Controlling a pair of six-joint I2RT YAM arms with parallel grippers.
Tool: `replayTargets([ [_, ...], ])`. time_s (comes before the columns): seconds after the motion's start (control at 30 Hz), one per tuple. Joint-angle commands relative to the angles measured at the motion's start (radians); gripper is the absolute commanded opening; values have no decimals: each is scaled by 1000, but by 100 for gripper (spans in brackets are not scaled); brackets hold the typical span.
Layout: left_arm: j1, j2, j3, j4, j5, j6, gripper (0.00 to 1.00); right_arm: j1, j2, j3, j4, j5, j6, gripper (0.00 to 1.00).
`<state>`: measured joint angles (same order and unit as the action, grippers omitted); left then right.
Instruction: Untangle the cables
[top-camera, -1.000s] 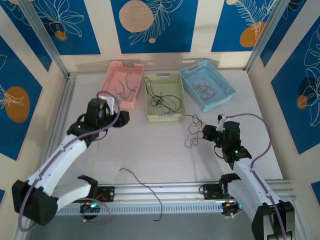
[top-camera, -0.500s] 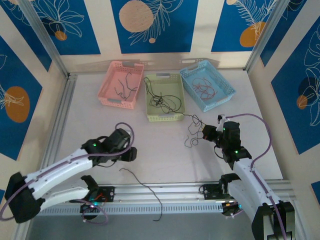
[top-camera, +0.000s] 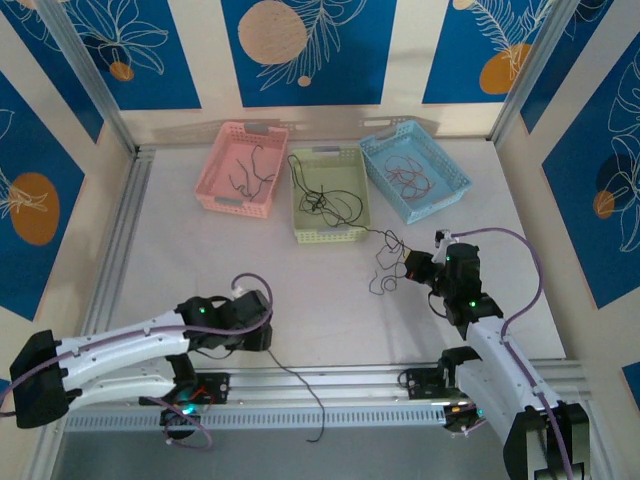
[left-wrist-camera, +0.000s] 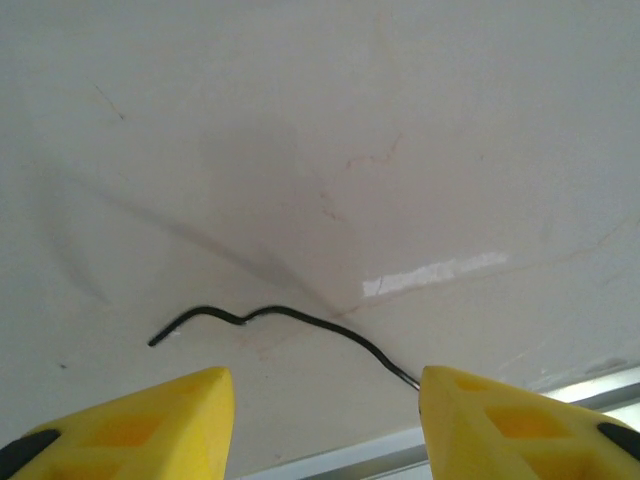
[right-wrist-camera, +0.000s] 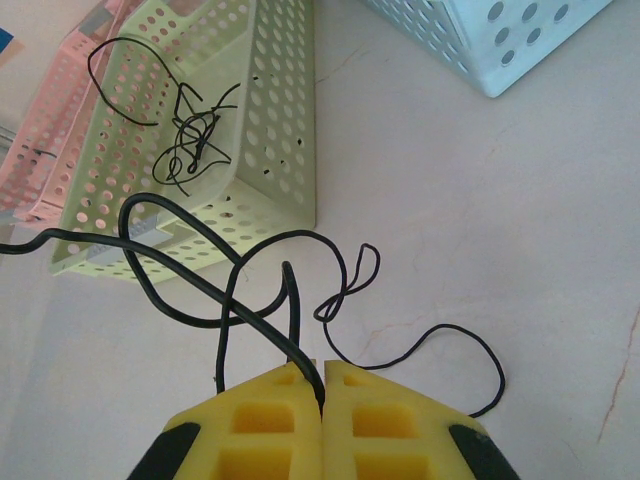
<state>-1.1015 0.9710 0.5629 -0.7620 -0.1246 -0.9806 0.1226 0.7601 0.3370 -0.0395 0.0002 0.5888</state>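
The table carries three baskets along its far edge: a pink basket with a few dark wires, a green basket with black ones, and a blue basket with reddish ones. The left gripper hangs low near the near edge, left of centre. In its wrist view its fingers stand moderately apart with nothing between them, straddling the free end of a loose black strand that lies flat on the table. That strand trails over the near edge. Picking it up looks like the step in hand. The wire is thin and flat, so the pads should probably come right down to the surface, centred on the wavy stretch rather than the very tip, close fully, then lift slowly so the trailing part does not snag on the rail. The right gripper, toward the right edge, is closed on a looped black cable. This cable lies just in front of the green basket's near right corner.
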Motion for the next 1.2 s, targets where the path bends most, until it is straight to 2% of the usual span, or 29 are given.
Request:
replayTargets([
  [0.0,-52,52,-23,55,-1,-82,52,-6,-15,-6,0,-12,17,0],
  [0.17,-111,163,-2,79,-20,-102,54,-5,-13,-6,0,-13,16,0],
  [0.57,-118,317,-16,263,3,-120,55,-6,-16,-7,1,-22,21,0],
  [0.63,-118,353,-9,275,8,-118,53,-5,-16,-6,0,-23,23,0],
  [0.67,-118,370,-6,277,8,-116,51,-5,-16,-7,0,-23,22,0],
  [0.8,-120,409,-3,300,3,-114,31,-5,-23,-7,-3,-24,22,0],
  [1.03,-118,399,35,288,-72,-109,0,-6,-23,-8,-3,-24,24,0],
  [1.17,-100,355,68,279,-111,-73,0,-5,-22,-10,-2,-23,24,0],
])
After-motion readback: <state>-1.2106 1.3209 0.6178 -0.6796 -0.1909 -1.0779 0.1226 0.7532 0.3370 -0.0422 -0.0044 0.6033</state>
